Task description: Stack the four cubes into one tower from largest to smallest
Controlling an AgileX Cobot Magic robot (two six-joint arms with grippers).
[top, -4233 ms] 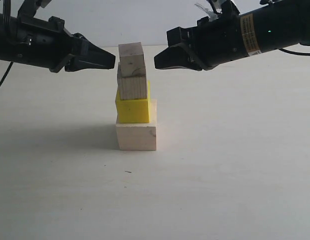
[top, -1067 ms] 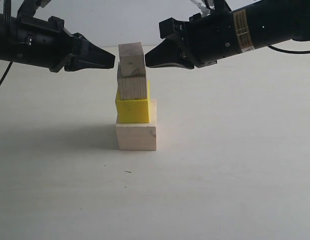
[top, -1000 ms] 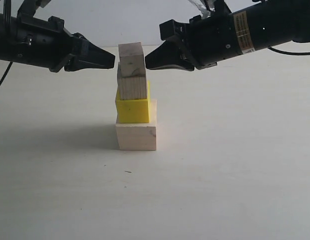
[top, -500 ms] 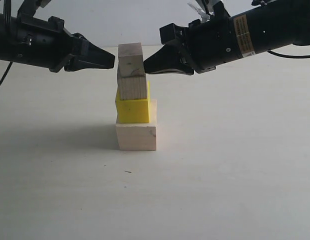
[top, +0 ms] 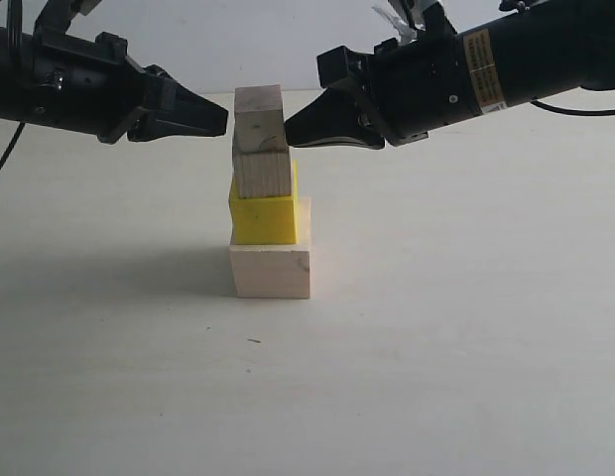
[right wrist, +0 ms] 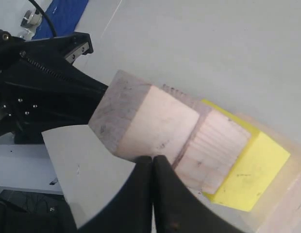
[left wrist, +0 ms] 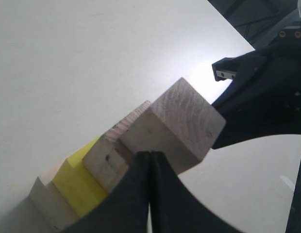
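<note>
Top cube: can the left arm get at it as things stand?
Probably yes. The left tool sits level with the top cube, close beside it with nothing between. But its jaws are shut, so it could only nudge, not grip, and the right tool is at the opposite side.

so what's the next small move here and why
Probably nudge the right claw gently toward the left claw, squaring the top cube. All four are stacked, but it sits slightly askew on the tan cube below, with both shut claws flanking it.
</note>
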